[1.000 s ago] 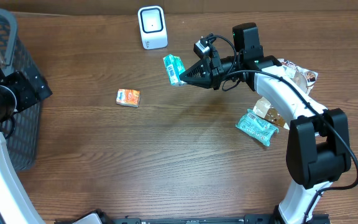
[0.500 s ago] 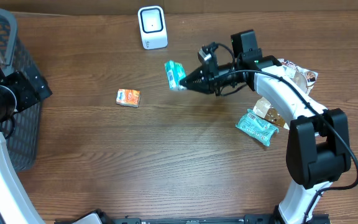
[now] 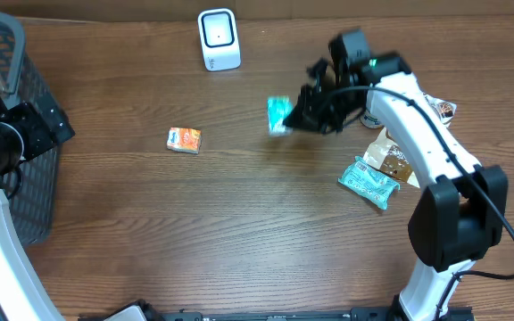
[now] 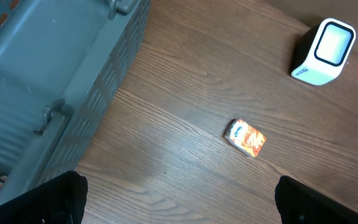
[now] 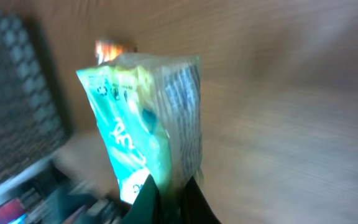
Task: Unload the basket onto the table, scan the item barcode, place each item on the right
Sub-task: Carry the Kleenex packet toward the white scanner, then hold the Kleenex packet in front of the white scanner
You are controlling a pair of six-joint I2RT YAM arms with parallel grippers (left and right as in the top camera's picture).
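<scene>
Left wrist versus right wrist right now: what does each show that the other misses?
Left wrist only: the white scanner standing on the table. Right wrist only: the green packet, blurred, pinched in the shut right tool. Both: the wooden table, the small orange box (just a blurred patch behind the packet in the right wrist view), and probably the grey basket, a dark mesh at that view's left edge.
</scene>
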